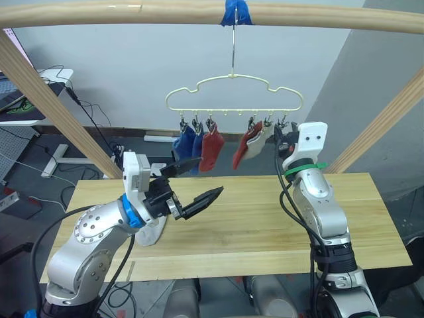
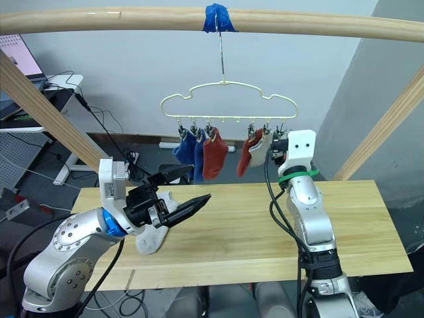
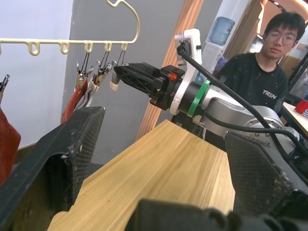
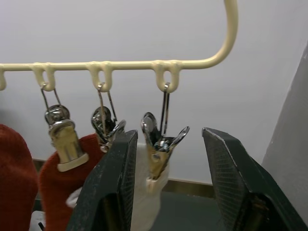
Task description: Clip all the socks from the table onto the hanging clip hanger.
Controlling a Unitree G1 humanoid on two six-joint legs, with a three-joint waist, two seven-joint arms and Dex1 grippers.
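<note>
Left gripper sat nearest, held above the left part of the table, jaws spread wide, nothing between them. A light grey sock lay on the table just below and behind that gripper, near the table's left edge, partly hidden by the arm.

Farther back on the right, the right gripper was raised above the table's far edge to the clip hanger, jaws open. The rightmost clip hung in the gap between its fingers; whether they touched it, cannot tell. Behind that clip a pale grey sock hung, also within the jaw gap.

The hanger hung by its hook from a wooden pole at a blue tape wrap. Clipped left to right: two blue socks, a rust red sock, then after a gap another rust red sock beside the grey one. A person sat beyond the table in the left wrist view.
</note>
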